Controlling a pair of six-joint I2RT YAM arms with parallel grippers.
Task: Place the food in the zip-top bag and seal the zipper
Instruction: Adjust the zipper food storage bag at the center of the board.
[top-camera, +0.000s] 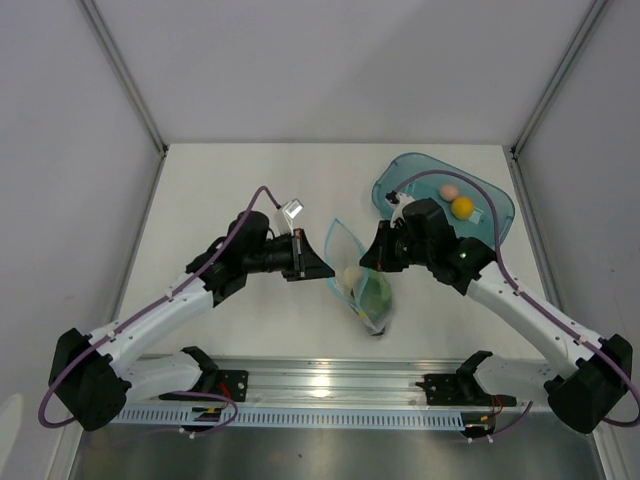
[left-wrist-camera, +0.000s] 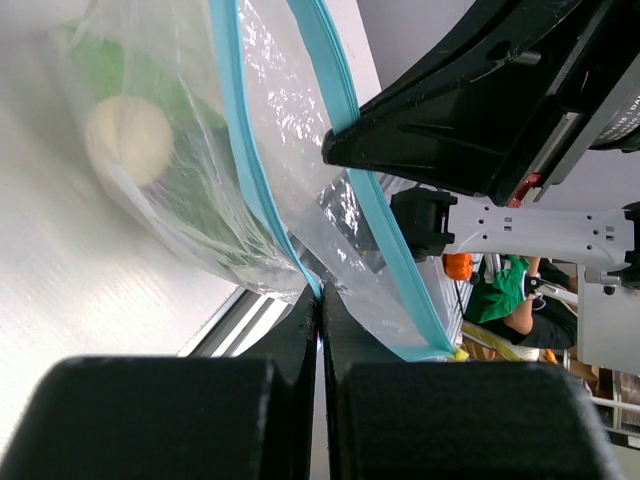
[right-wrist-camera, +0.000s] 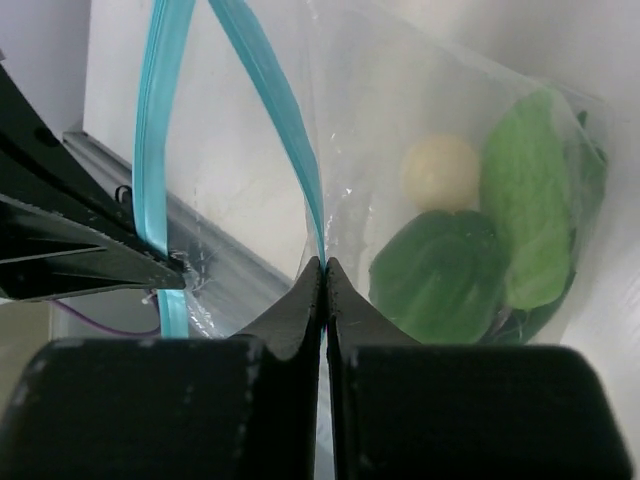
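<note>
The clear zip-top bag (top-camera: 362, 292) hangs between my two grippers over the table, its mouth open. My left gripper (top-camera: 325, 266) is shut on one side of the light-blue zipper (left-wrist-camera: 232, 130), pinching it at the fingertips (left-wrist-camera: 320, 297). My right gripper (top-camera: 372, 256) is shut on the other zipper strip (right-wrist-camera: 282, 110), pinching it at the tips (right-wrist-camera: 325, 266). Inside the bag are a green pepper (right-wrist-camera: 435, 275), a long light-green vegetable (right-wrist-camera: 530, 215) and a cream round piece (right-wrist-camera: 440, 172). The pink egg (top-camera: 449, 191) and orange fruit (top-camera: 462, 207) lie outside the bag. I cannot make out the eggplant.
A translucent teal tub (top-camera: 490, 215) at the back right holds the egg and the fruit, just behind my right arm. A metal rail (top-camera: 330, 385) runs along the near table edge. Grey walls close in the table on both sides.
</note>
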